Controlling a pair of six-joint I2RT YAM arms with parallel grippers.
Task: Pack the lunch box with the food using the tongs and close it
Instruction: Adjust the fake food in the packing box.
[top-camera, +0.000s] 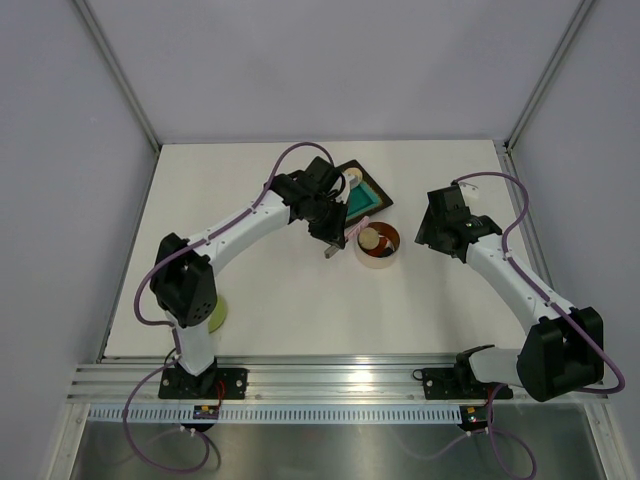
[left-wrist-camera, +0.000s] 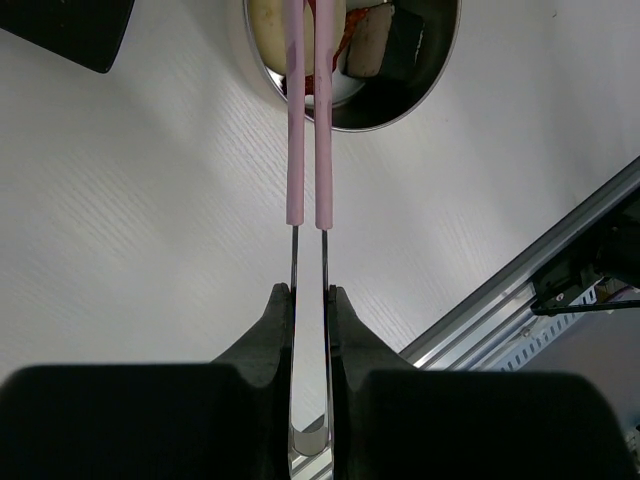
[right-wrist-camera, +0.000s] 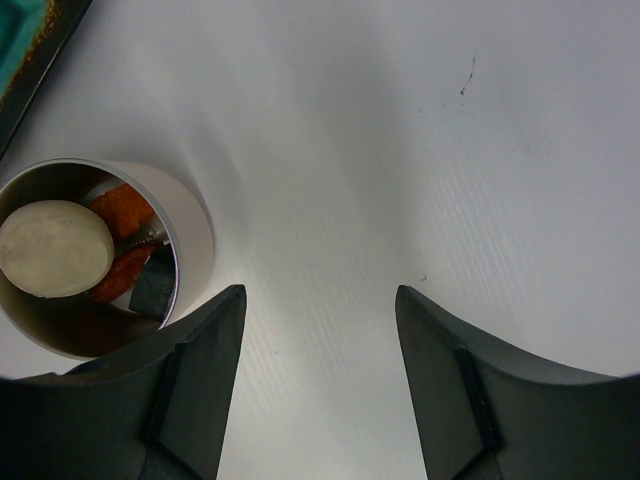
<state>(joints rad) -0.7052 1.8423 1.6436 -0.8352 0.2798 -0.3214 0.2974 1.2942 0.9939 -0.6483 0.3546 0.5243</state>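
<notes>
White table (top-camera: 270, 300). Tongs (left-wrist-camera: 308, 150) clamped by left gripper (left-wrist-camera: 310, 295), tips over lunch box (left-wrist-camera: 440, 65); food (right-wrist-camera: 55, 248) seen inside. Right gripper (right-wrist-camera: 318, 295) spread wide, empty, beside lunch box. Packing judged nearly done; lid (top-camera: 218, 318), well left of lunch box, needed next.

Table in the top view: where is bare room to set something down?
Bare: the near strip of table between the arm bases, and the far-left corner beyond the left arm. Crowded: tray, tin and tongs bunch mid-table around the left gripper; the lid lies by that arm's base.
</notes>
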